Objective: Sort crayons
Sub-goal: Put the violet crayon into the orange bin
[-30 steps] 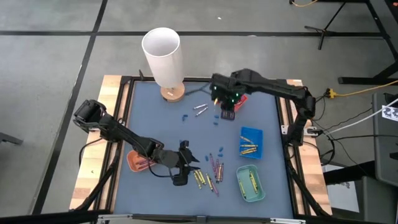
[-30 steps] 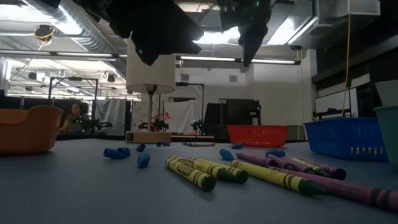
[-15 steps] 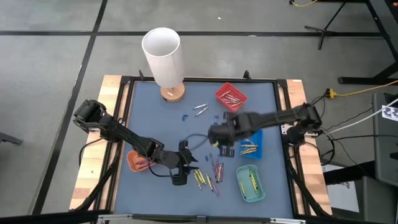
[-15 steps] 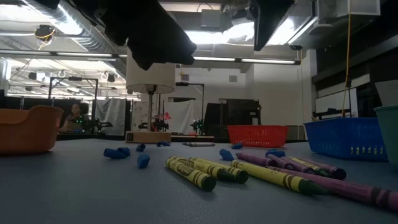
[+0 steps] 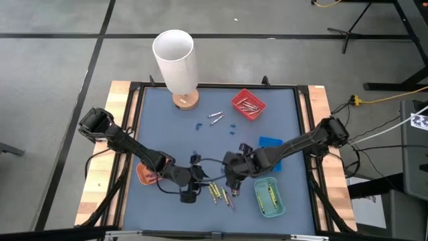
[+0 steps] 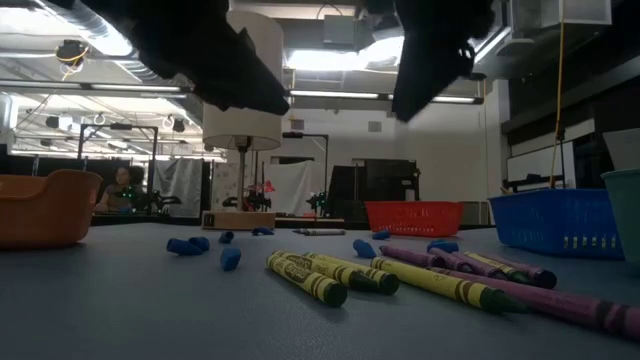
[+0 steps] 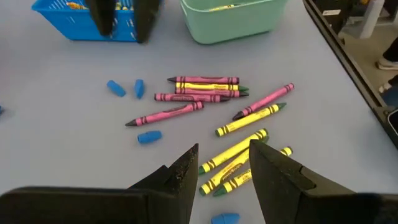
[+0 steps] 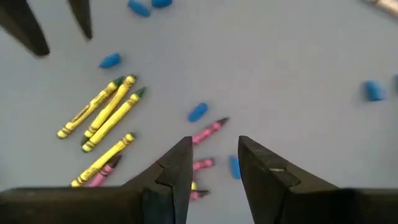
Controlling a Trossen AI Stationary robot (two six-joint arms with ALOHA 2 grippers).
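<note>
Red mesh basket (image 5: 248, 105): silver crayons (image 5: 249, 105), far beyond my pincers.
Mint tub (image 5: 270, 197): yellow crayons (image 5: 266, 195), beside my right pincer (image 5: 229, 183).
Pincers: right and left (image 5: 189, 195) both open, empty.

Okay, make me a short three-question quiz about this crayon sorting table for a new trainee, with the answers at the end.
1. True or false: the red tray is empty.
2. What colour are the loose crayons below the left gripper?
3. Which tray stands nearest the right gripper: A red, B green tray, C orange tray?

Key:
1. False; it holds crayons.
2. Yellow crayons.
3. B.
</note>
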